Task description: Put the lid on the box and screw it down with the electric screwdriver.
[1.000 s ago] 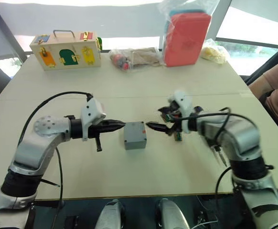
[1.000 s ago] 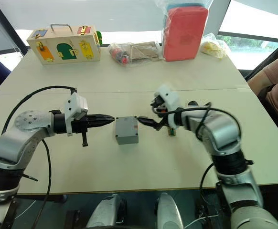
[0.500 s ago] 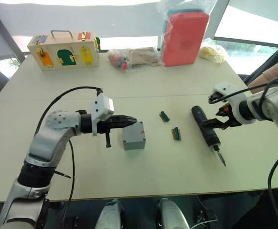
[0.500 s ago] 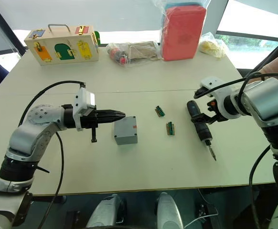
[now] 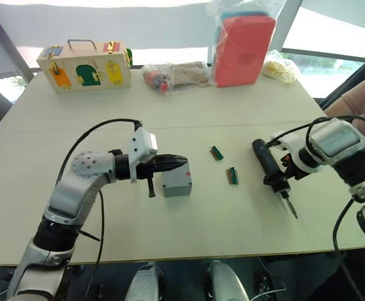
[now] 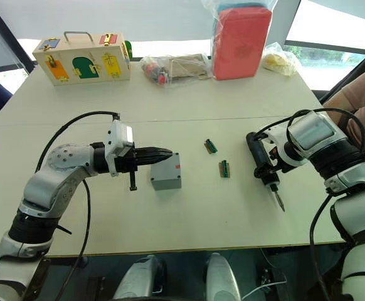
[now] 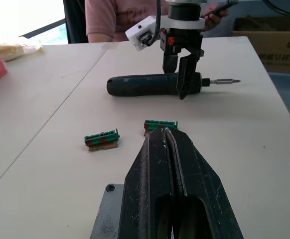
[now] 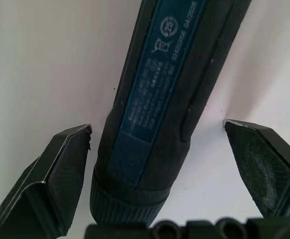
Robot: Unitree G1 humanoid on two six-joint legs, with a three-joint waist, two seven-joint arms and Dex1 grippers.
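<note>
My right hand (image 8: 160,164), fingers apart, straddles the electric screwdriver (image 5: 269,168) lying at three o'clock of the box (image 5: 176,177); next I clamp it. Left hand (image 7: 167,134), fingers together, rests over the box.

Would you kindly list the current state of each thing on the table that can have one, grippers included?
box: lid on.
electric screwdriver: lying flat on the table, ungripped.
right gripper: open, fingers astride the screwdriver.
left gripper: shut, tips over the box.
wooden latch box: upright, doors closed.
</note>
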